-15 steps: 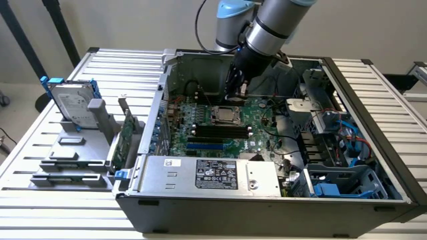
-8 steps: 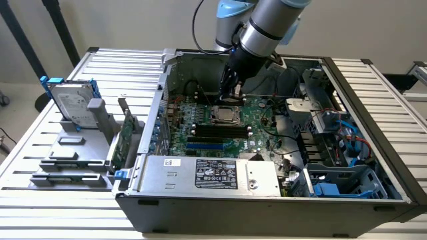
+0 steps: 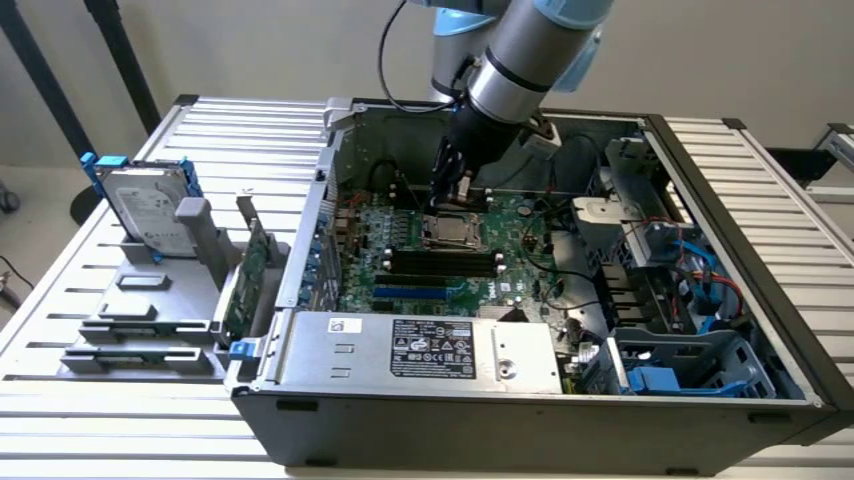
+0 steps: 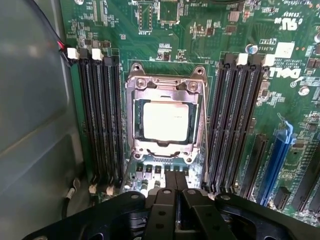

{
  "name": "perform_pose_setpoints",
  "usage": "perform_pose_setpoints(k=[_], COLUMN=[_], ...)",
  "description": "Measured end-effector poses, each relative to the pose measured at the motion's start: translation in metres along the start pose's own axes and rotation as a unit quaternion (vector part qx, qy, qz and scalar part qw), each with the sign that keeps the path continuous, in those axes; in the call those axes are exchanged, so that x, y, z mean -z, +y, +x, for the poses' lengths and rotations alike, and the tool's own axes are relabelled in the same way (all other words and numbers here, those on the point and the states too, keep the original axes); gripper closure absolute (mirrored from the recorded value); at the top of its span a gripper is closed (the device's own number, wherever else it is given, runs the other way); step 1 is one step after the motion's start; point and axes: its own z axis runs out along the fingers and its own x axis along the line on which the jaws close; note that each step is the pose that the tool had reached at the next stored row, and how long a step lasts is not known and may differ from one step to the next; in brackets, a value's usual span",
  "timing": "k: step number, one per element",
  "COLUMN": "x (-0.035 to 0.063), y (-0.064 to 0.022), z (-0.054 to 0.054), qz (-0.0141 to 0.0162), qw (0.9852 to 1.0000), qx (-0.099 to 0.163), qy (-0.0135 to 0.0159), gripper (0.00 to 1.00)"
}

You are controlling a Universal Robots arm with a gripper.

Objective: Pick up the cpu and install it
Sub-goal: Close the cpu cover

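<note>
The cpu, a small square chip with a pale metal lid, lies flat inside the metal socket frame on the green motherboard. In the exterior view the socket frame sits mid-board inside the open computer case. My gripper hangs just above the socket's far side. In the wrist view my gripper has its black fingers pressed together, shut, with nothing between them, a short way off the socket frame's edge and not touching the cpu.
Black memory slots flank the socket on both sides. The grey case wall stands close by. A power supply fills the case's near side. A hard drive with blue rails and an expansion card stand on a grey rack at the exterior view's left.
</note>
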Motion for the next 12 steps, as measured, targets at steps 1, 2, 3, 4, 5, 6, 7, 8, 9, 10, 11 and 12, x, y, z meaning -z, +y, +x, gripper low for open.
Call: perform_pose_setpoints(k=[1, 2, 3, 4, 5, 6, 7, 8, 9, 10, 11, 12], x=[-0.0023, -0.0046, -0.0067, -0.0084, -0.0100, -0.0111, -0.0120, -0.0127, -0.0133, -0.0141, -0.0148, -0.0156], y=[-0.0011, -0.0020, -0.0026, -0.0027, -0.0026, -0.0025, -0.0022, -0.0019, -0.0018, -0.0015, -0.0012, -0.0009], z=[0.000, 0.000, 0.000, 0.000, 0.000, 0.000, 0.000, 0.000, 0.000, 0.000, 0.000, 0.000], qz=[-0.0001, -0.0002, -0.0003, -0.0004, -0.0006, -0.0012, -0.0020, -0.0029, -0.0040, -0.0051, -0.0062, -0.0072], qw=[1.0000, 1.0000, 1.0000, 1.0000, 1.0000, 1.0000, 1.0000, 1.0000, 1.0000, 1.0000, 0.9999, 0.9999], qx=[-0.001, -0.001, -0.001, -0.001, -0.001, -0.001, -0.001, 0.000, 0.000, 0.001, 0.001, 0.002], qy=[0.0004, 0.0009, 0.0012, 0.0016, 0.0023, 0.0031, 0.0041, 0.0050, 0.0061, 0.0073, 0.0085, 0.0096], gripper=[0.89, 0.89, 0.89, 0.89, 0.89, 0.89, 0.89, 0.89, 0.89, 0.89, 0.89, 0.89])
